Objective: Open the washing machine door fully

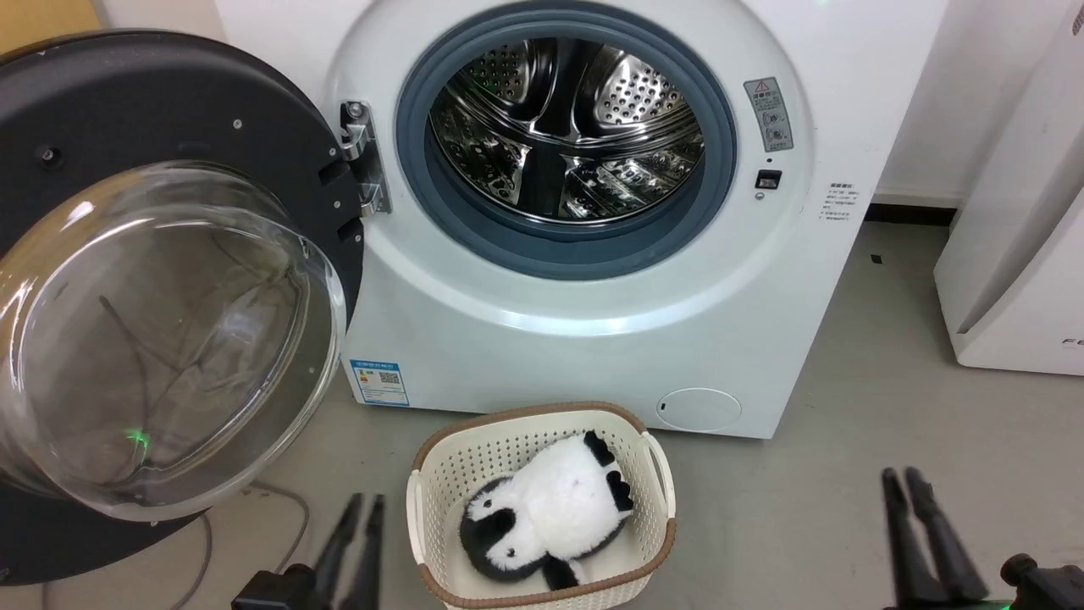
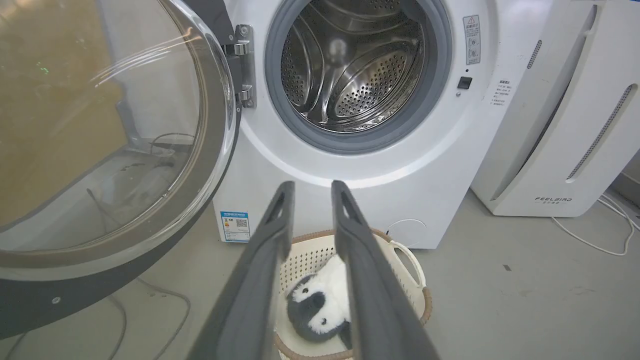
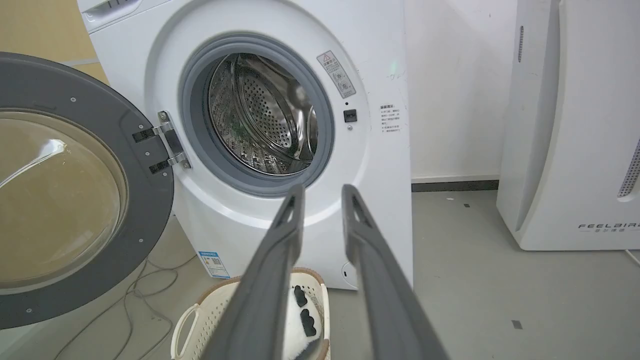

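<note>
Holds the left tool (image 1: pixel 364 501) low at the lower left of the head view, long dark fingers pointing up and forward, parted by a narrow gap, gripping nothing. Carries the right tool (image 1: pixel 900 474) at the lower right in a like pose, slightly parted and empty. Touches nothing with either pair of tips in the wrist views.

Black round door (image 1: pixel 161 110) swung wide left (glass bowl out), white washing machine (image 1: pixel 593 339) drum exposed

the washing machine door (image 1: pixel 169 305) stands left of the washing machine (image 1: pixel 593 339), basket (image 1: pixel 525 413) before it.
</note>
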{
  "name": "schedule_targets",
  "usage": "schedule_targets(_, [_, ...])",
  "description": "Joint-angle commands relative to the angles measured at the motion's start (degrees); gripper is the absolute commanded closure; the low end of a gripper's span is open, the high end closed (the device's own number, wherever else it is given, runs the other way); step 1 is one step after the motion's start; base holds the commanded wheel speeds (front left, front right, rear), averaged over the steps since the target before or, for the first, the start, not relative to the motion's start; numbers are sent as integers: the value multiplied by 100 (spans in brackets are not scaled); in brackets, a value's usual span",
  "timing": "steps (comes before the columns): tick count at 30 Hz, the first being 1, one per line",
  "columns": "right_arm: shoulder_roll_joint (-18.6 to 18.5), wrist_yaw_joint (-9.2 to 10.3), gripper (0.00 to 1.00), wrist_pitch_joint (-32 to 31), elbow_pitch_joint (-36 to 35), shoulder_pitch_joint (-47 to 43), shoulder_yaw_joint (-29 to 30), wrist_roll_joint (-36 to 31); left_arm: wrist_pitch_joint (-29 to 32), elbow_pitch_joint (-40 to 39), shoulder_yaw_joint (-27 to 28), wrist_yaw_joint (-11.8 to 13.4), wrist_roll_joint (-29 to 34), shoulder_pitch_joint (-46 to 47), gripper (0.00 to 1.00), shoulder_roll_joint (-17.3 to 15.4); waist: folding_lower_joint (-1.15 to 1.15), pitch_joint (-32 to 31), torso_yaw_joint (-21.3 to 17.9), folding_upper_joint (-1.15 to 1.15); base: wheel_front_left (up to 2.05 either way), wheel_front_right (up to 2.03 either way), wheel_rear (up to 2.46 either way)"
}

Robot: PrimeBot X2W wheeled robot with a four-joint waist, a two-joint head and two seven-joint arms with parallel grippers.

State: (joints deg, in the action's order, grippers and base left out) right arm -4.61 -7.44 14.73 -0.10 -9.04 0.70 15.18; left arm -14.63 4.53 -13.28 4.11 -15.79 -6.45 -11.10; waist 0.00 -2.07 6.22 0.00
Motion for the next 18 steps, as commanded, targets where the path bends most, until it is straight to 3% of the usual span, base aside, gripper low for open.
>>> schedule_targets(1, [0, 0, 100, -3, 0, 2, 0, -3, 5, -1, -2, -1, 2, 1, 100, 0, 0, 0, -2, 0, 0, 0, 0])
schedule_targets(18, [22, -1, 100, -191, 1, 118, -9, -197, 193, -60, 166, -53, 204, 84, 100, 105, 0, 27, -82, 0, 0, 0, 0])
